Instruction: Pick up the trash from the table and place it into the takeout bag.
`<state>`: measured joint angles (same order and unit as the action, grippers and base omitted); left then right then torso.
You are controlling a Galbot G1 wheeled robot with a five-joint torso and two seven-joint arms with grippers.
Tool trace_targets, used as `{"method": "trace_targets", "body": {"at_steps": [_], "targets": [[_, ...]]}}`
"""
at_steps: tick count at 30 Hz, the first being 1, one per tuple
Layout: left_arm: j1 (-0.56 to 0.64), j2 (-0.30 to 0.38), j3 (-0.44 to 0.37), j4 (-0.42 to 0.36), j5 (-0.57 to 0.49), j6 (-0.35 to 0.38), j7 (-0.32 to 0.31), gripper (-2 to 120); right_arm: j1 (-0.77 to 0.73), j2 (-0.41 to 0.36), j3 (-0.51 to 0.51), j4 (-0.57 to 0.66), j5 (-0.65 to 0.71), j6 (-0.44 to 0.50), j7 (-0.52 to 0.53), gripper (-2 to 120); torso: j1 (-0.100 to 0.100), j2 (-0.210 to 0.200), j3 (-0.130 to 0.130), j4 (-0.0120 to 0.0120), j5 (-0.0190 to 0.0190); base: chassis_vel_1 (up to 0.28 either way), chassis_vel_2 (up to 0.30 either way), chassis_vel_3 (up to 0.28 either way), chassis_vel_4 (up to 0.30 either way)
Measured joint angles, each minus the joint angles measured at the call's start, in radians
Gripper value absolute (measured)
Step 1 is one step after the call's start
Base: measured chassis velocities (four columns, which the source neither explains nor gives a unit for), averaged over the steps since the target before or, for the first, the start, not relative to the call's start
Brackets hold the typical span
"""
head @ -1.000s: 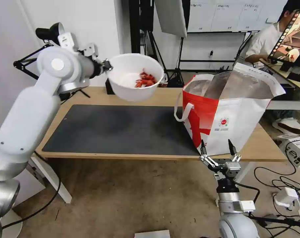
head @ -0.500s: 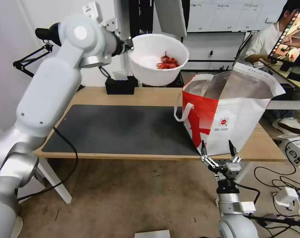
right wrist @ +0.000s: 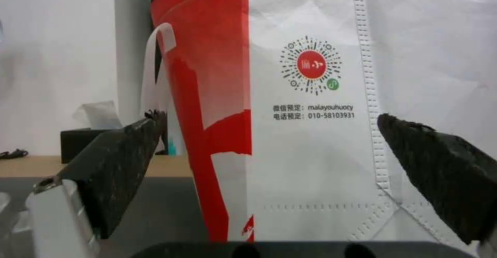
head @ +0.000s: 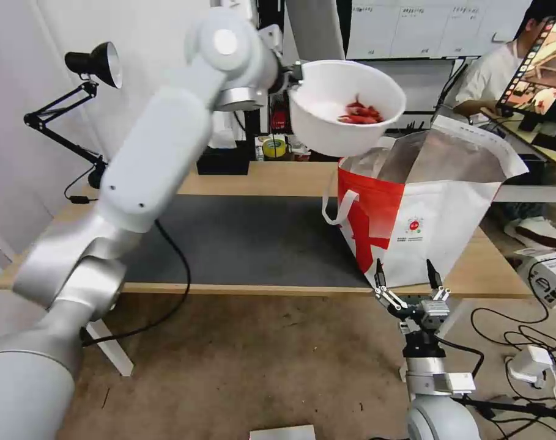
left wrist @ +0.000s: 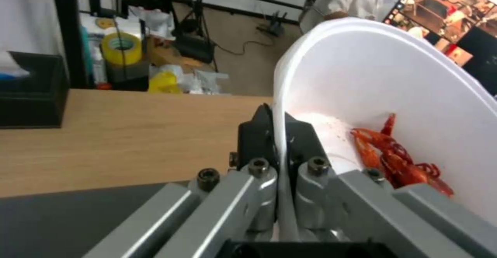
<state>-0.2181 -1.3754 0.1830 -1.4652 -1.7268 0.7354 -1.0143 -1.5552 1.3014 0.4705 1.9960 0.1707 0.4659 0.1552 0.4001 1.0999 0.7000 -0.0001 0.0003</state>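
White bowl (head: 345,110) rim clamped in left pincer (left wrist: 277,131), above takeout bag's (head: 424,214) edge.

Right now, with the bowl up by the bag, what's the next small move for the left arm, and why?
Probably carry it a little further right. The left gripper pinches the white bowl rim; the bowl hangs above the takeout bag's near-left edge, not over the foil opening. The right gripper waits open, low in front.
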Motion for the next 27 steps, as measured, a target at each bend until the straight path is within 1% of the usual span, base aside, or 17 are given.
{"method": "trace_targets", "body": {"at_steps": [8, 13, 17, 18, 21, 27], "targets": [[-0.014, -0.038, 0.035, 0.025, 0.02, 0.0, 0.004, 0, 0.0, 0.007, -0.001, -0.002, 0.002, 0.001, 0.0, 100, 0.0, 0.0, 0.0, 0.0002, -0.0001, 0.0, 0.0, 0.0, 0.0], [-0.016, -0.062, 0.042, 0.033, 0.035, 0.0, 0.005, 0, 0.003, 0.008, -0.004, -0.003, 0.003, 0.001, 0.0, 100, 0.0, 0.0, 0.0, 0.0002, -0.0002, 0.0, 0.0, 0.0, 0.0], [-0.023, -0.108, 0.052, 0.061, 0.058, 0.0, 0.008, 0, 0.005, 0.01, -0.006, -0.002, 0.003, 0.001, 0.0, 100, 0.0, 0.0, 0.0, 0.0001, -0.0001, 0.0, 0.0, 0.0, 0.0], [-0.023, -0.108, 0.052, 0.061, 0.058, 0.0, 0.008, 0, 0.005, 0.01, -0.006, -0.002, 0.003, 0.001, 0.0, 100, 0.0, 0.0, 0.0, 0.0001, -0.0001, 0.0, 0.0, 0.0, 0.0], [-0.024, -0.138, 0.064, 0.075, 0.086, -0.001, 0.026, 0, -0.001, 0.014, -0.006, 0.006, 0.002, 0.001, 0.0, 100, 0.0, 0.0, 0.0, 0.0, 0.0, 0.0, 0.0, 0.0, 0.0], [-0.012, -0.157, 0.084, 0.078, 0.114, -0.005, 0.04, 0, -0.005, 0.016, -0.006, 0.009, 0.002, 0.001, 0.0, 100, 0.0, 0.0, 0.0, 0.0001, -0.0002, 0.0, 0.0, 0.0, 0.0]]}}
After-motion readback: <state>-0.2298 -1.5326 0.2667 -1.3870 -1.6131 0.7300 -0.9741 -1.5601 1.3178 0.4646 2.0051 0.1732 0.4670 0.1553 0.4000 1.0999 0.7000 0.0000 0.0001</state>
